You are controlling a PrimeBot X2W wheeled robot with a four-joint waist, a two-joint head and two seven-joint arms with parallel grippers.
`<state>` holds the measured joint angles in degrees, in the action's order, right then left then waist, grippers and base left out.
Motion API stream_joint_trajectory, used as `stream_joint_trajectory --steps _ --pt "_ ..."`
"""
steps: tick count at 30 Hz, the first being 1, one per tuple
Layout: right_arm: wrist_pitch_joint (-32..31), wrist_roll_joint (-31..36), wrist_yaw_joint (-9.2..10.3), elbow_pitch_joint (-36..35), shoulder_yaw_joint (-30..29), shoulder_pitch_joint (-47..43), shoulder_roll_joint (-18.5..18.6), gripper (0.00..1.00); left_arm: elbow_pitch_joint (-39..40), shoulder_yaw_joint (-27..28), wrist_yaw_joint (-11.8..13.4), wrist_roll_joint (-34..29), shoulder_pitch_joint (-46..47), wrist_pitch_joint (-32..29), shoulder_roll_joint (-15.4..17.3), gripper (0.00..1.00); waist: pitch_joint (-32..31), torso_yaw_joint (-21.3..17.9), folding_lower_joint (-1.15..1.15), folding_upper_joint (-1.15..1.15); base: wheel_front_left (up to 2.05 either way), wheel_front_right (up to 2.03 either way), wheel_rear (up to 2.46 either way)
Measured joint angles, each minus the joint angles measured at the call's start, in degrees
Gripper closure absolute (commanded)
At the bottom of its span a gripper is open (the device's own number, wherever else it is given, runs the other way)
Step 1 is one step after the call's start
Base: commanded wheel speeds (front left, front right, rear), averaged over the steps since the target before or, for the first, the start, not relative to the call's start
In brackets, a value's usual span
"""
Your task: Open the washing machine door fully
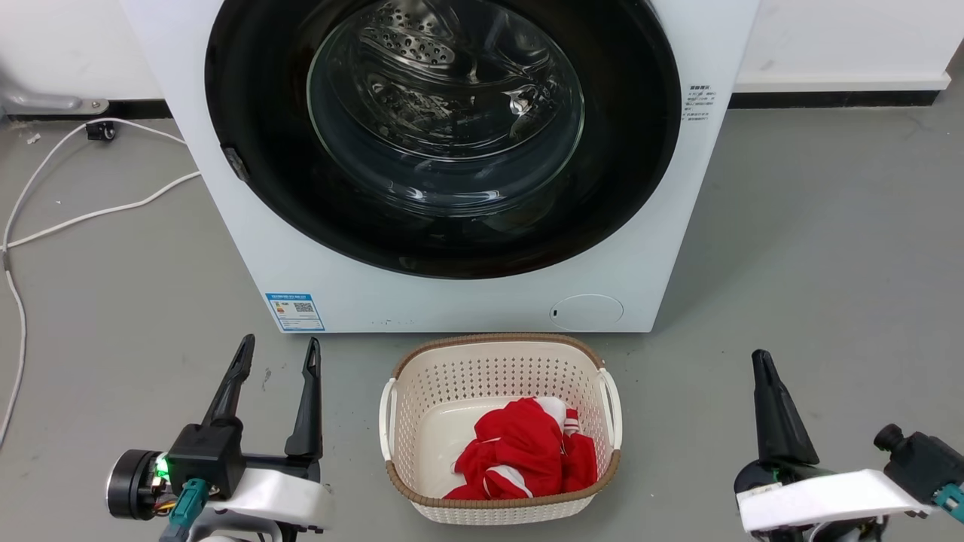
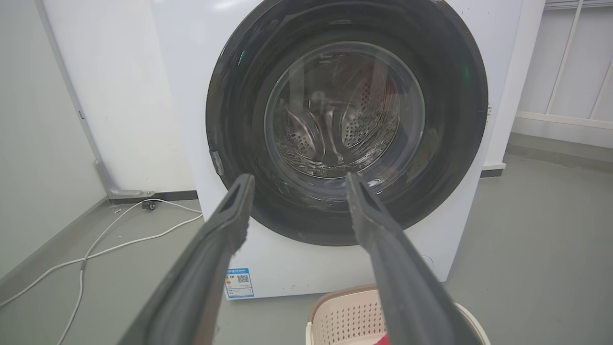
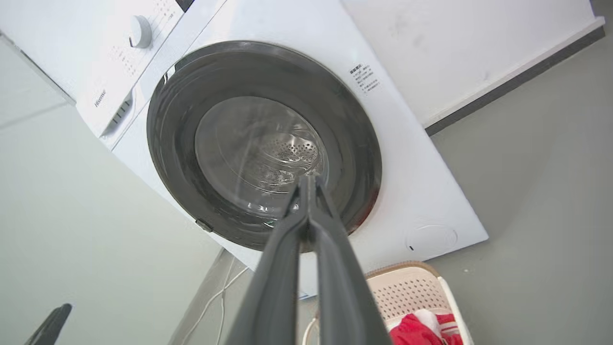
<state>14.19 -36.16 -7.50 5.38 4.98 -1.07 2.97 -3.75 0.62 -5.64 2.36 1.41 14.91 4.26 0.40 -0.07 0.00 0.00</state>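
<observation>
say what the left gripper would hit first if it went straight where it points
Probably the door, a bit below its centre. The way from the left gripper looks free, though depth is unclear.

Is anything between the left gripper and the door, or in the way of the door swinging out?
Nothing visible stands between the left gripper and the closed washing machine door; only floor lies there. The laundry basket stands just before the machine, seemingly below the door's lower edge, so it probably clears the swing.
</observation>
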Motion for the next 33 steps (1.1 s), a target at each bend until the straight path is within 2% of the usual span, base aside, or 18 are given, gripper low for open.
stream_joint_trajectory --steps 8,15,19,21,26,33 --pt "0.8 -26.1 0.00 1.0 0.8 4.2 0.0 1.00 0.1 0.5 -0.4 0.4 0.2 0.0 -0.3 0.00 1.2 0.1 0.00 0.00 0.00 0.00 0.00" --pt "0.9 -39.6 0.01 0.3 -2.5 10.8 -0.1 1.00 1.0 1.3 -0.4 0.9 1.9 0.1 -0.5 0.00 4.3 0.3 0.00 0.00 0.00 0.00 0.00" --pt "0.9 -44.7 0.01 2.7 -3.6 17.5 -0.1 1.00 1.6 1.6 -0.7 1.1 3.4 0.2 -0.6 0.00 6.8 0.4 0.00 0.00 0.00 0.00 0.00" --pt "-0.7 -50.3 0.01 4.4 -4.9 21.7 -0.1 1.00 1.9 1.6 -0.9 1.3 4.2 0.2 -0.7 0.00 8.1 0.5 0.00 0.00 0.00 0.00 0.00" --pt "-6.1 -53.2 0.01 9.4 -6.2 32.1 2.9 1.00 2.6 1.6 -1.2 1.5 6.3 0.2 -0.7 0.00 11.1 0.8 0.00 0.00 0.00 0.00 0.00" --pt "-13.1 -52.1 0.01 21.3 -4.4 48.8 8.9 1.00 3.2 1.4 -1.5 1.8 8.8 0.2 -0.3 0.00 14.8 1.2 0.00 0.00 0.00 0.00 0.00"
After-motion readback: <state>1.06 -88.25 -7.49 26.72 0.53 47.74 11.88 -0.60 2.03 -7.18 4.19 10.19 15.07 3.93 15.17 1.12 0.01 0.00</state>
